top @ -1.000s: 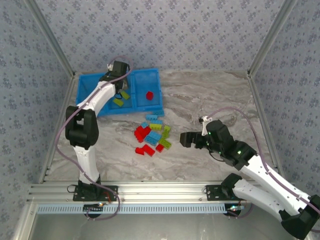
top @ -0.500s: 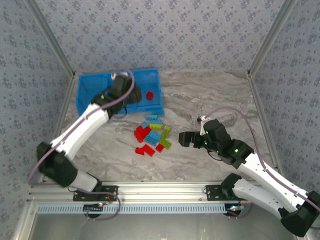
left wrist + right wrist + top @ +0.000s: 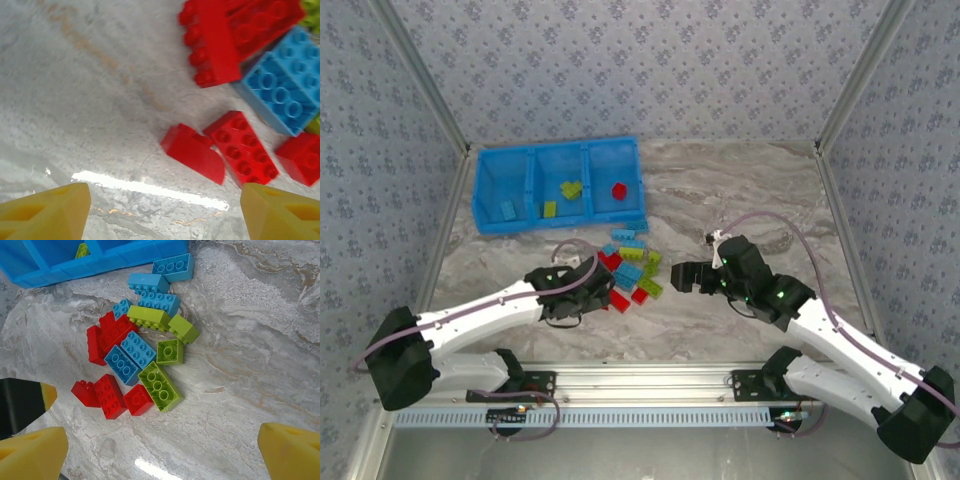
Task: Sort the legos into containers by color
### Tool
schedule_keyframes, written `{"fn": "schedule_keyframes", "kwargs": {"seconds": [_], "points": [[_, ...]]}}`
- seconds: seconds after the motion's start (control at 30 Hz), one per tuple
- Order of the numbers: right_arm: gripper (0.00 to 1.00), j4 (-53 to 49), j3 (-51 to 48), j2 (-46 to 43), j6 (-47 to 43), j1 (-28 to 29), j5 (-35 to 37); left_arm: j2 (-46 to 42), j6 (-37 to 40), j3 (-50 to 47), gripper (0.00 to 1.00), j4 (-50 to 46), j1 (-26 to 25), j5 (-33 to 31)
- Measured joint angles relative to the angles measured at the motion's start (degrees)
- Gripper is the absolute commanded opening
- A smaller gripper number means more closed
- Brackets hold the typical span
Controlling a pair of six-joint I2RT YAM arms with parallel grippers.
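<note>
Swung my left hand [image 3: 165, 210] off the bright blue three-compartment plastic tray [image 3: 485, 190], down to the counter pile [image 3: 628, 272]: released (nothing between the jaws), hovering beside a small red studded plastic brick [image 3: 242, 150], likely next pick.

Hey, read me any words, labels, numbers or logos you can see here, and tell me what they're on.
None can be read. The legos, the tray and the table carry no legible print. Any marks on the studs are too blurred to make out.
</note>
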Motion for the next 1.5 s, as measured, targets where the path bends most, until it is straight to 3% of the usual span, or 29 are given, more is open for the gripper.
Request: {"fn": "schedule_keyframes", "kwargs": {"seconds": [0.1,0.27,0.43,0.93,1.2,1.5], "points": [[1.0,-0.1,0.0,-0.4,0.0,0.0,0.0,2.6,-1.7,0.0,0.84,2.9,0.0,0.7],[1.0,-0.4,0.0,-2.4,0.0,0.0,0.5,9.8,2.2,0.4,0.83,7.4,0.0,3.8],[1.0,-0.4,0.0,-2.8,0.0,0.0,0.7,14.8,4.7,0.9,0.67,7.8,0.7,6.0],[1.0,0.3,0.0,0.8,0.0,0.4,0.4,14.7,5.3,-1.4,0.32,7.6,2.1,5.0],[1.0,1.7,0.0,1.6,-0.3,2.7,-0.7,12.1,7.3,-1.7,0.42,7.9,3.5,3.8],[1.0,1.6,1.2,2.6,-0.7,3.3,-0.9,12.3,9.8,-1.7,0.17,10.0,5.9,2.3]]}}
